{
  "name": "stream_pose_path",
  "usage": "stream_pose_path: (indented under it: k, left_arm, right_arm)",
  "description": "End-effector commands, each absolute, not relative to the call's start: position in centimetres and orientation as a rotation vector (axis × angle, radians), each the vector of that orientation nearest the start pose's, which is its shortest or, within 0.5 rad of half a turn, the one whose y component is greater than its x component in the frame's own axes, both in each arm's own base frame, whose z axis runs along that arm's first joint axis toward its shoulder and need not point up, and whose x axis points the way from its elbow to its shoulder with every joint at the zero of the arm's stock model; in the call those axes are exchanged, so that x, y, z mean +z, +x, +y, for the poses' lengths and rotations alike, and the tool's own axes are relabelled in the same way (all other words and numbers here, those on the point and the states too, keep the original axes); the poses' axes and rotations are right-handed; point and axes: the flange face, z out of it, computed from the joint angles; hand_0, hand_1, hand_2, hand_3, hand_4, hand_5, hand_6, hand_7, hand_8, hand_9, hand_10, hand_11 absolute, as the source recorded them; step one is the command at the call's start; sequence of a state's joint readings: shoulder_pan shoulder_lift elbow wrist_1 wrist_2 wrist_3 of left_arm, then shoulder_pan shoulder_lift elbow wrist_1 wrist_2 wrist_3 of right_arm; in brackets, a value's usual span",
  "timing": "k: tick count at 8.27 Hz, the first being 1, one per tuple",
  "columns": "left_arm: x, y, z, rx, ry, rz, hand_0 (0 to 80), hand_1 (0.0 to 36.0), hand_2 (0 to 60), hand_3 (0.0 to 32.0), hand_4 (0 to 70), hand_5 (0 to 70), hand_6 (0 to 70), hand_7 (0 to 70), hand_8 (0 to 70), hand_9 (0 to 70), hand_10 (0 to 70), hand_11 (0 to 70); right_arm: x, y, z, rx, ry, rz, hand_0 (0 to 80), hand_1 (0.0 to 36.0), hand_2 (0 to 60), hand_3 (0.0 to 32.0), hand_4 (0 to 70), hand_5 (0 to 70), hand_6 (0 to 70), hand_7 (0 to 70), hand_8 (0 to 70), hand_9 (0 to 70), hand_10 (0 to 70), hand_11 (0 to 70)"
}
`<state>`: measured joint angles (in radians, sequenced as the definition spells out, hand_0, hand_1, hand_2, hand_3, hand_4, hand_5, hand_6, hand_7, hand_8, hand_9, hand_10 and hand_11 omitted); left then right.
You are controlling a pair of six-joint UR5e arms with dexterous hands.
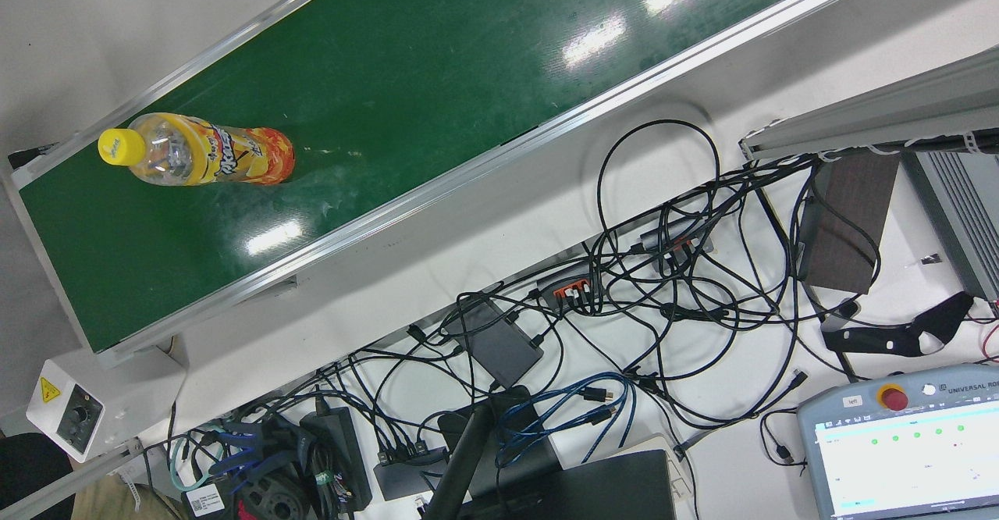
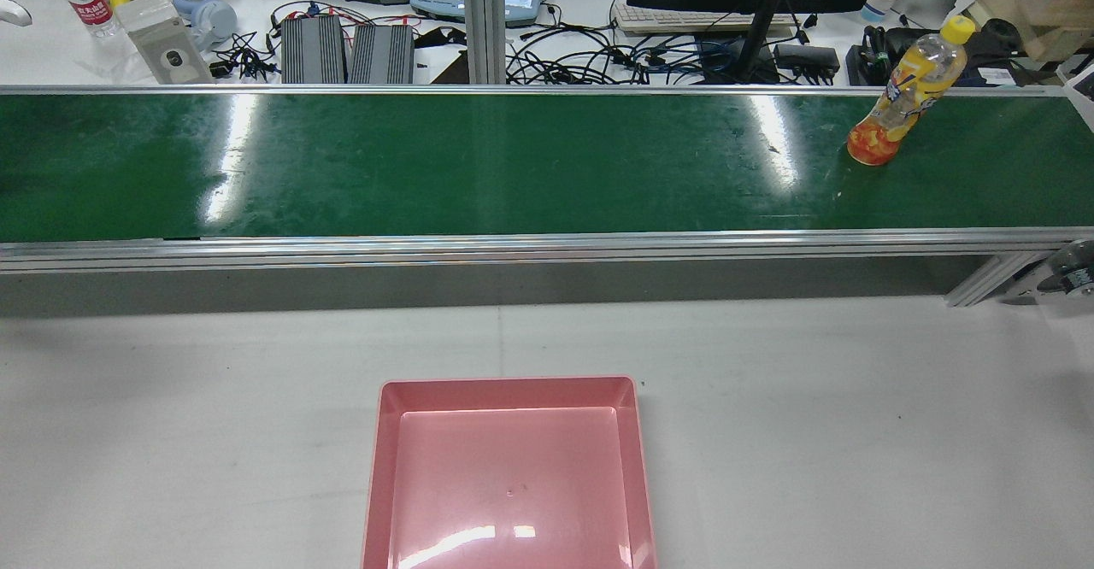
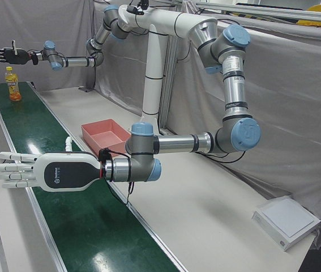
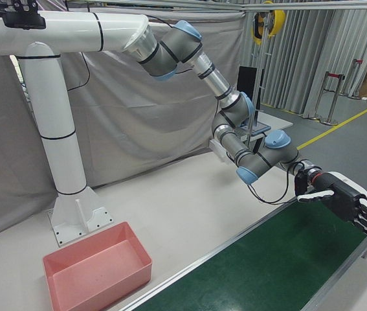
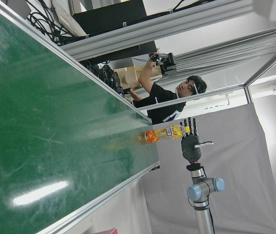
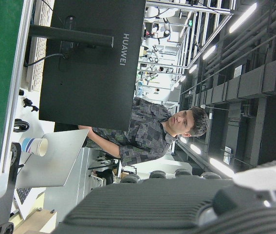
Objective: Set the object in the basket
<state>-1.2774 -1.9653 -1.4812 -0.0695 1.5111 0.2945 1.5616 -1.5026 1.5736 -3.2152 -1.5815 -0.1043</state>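
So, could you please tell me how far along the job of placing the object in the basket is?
Nothing looks done yet: the pink plastic basket is empty. The orange drink bottle with a yellow cap stands upright on the green conveyor belt, ungrasped. The right hand hovers open near it; the left hand is open too. Grasping, carrying and placing all remain.

Bright, even overhead lighting. Specular glare streaks on green conveyor belt [image 2: 513, 163] and pink basket [image 2: 508, 475] floor. Shadows soft. Right hand view: near housing blurred, out of focus.
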Motion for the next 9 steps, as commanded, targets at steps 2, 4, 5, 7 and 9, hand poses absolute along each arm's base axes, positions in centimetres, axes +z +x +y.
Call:
stream_pose_path:
  k: [2, 4, 5, 7, 9]
  left_arm:
    - [49.4, 6.1, -67.8, -1.577, 0.046, 2.384, 57.9, 11.8, 0.0, 0.0, 13.6, 7.7, 0.0, 0.0, 3.1, 6.1, 2.2, 5.0]
    - [50.5, 6.8, -67.6, -1.595, 0.038, 2.352, 59.9, 11.6, 0.0, 0.0, 14.6, 9.9, 0.0, 0.0, 3.4, 6.4, 2.1, 5.0]
    - [51.3, 9.9, -67.3, -1.596, -0.011, 2.310, 59.0, 10.9, 0.0, 0.0, 14.0, 10.0, 0.0, 0.0, 3.6, 6.5, 2.4, 5.3]
    - [52.6, 10.5, -67.3, -1.615, 0.001, 2.268, 58.4, 10.7, 0.0, 0.0, 13.7, 10.3, 0.0, 0.0, 3.2, 6.0, 2.5, 5.4]
    - [51.9, 10.5, -67.5, -1.603, 0.002, 2.283, 57.7, 10.4, 0.0, 0.0, 12.8, 9.3, 0.0, 0.0, 2.4, 4.8, 2.3, 5.1]
  right_arm:
    - [65.8, 12.7, -52.1, -2.283, -0.096, 2.282, 0.0, 0.0, 0.0, 0.0, 0.0, 0.0, 0.0, 0.0, 0.0, 0.0, 0.0, 0.0]
    - [65.8, 12.7, -52.1, -2.283, -0.096, 2.282, 0.0, 0.0, 0.0, 0.0, 0.0, 0.0, 0.0, 0.0, 0.0, 0.0, 0.0, 0.0]
    - [65.9, 12.7, -52.0, -2.285, -0.096, 2.280, 0.0, 0.0, 0.0, 0.0, 0.0, 0.0, 0.0, 0.0, 0.0, 0.0, 0.0, 0.0]
    - [65.9, 12.7, -52.1, -2.285, -0.096, 2.280, 0.0, 0.0, 0.0, 0.0, 0.0, 0.0, 0.0, 0.0, 0.0, 0.0, 0.0, 0.0]
    - [65.9, 12.7, -52.1, -2.285, -0.096, 2.280, 0.0, 0.0, 0.0, 0.0, 0.0, 0.0, 0.0, 0.0, 0.0, 0.0, 0.0, 0.0]
